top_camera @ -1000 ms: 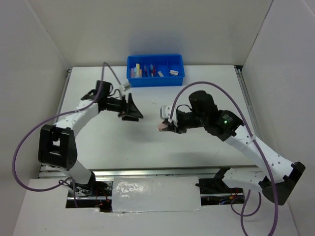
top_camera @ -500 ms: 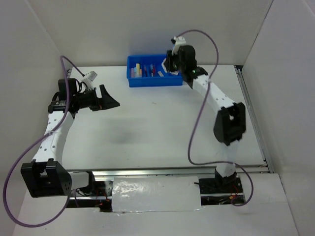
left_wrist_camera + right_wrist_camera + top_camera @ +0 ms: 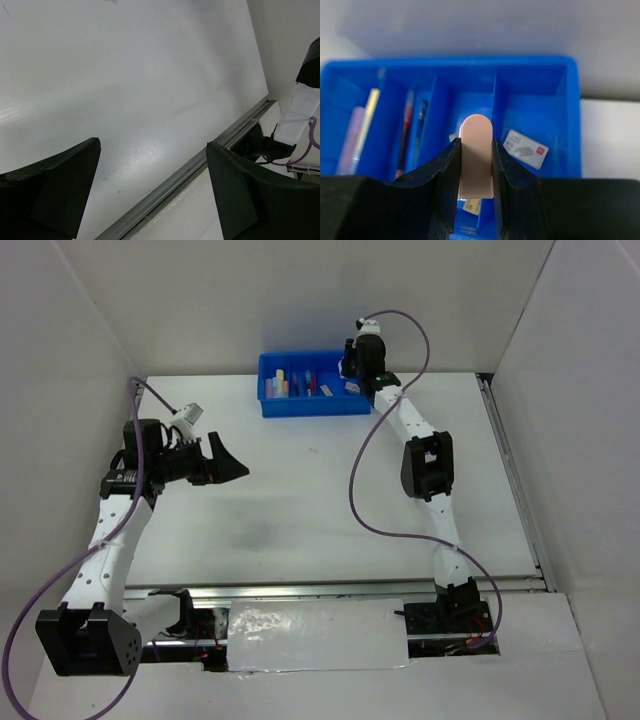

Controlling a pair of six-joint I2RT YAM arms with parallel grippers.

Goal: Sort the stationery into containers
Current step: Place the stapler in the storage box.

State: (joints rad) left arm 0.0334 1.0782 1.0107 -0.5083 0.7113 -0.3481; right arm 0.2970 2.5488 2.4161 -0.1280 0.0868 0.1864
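Reaching far forward, my right gripper [image 3: 476, 148] clamps a beige eraser [image 3: 476, 165] over the blue tray [image 3: 573, 125] while my left gripper [image 3: 153, 146] hangs spread wide, arm bent.

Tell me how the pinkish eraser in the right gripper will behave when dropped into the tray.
The pinkish eraser shows straight, undented edges in the right gripper, so it's probably fairly stiff. Its flat faces suggest it would lie still rather than roll. Small against the blue tray, it's likely light and might bounce slightly.
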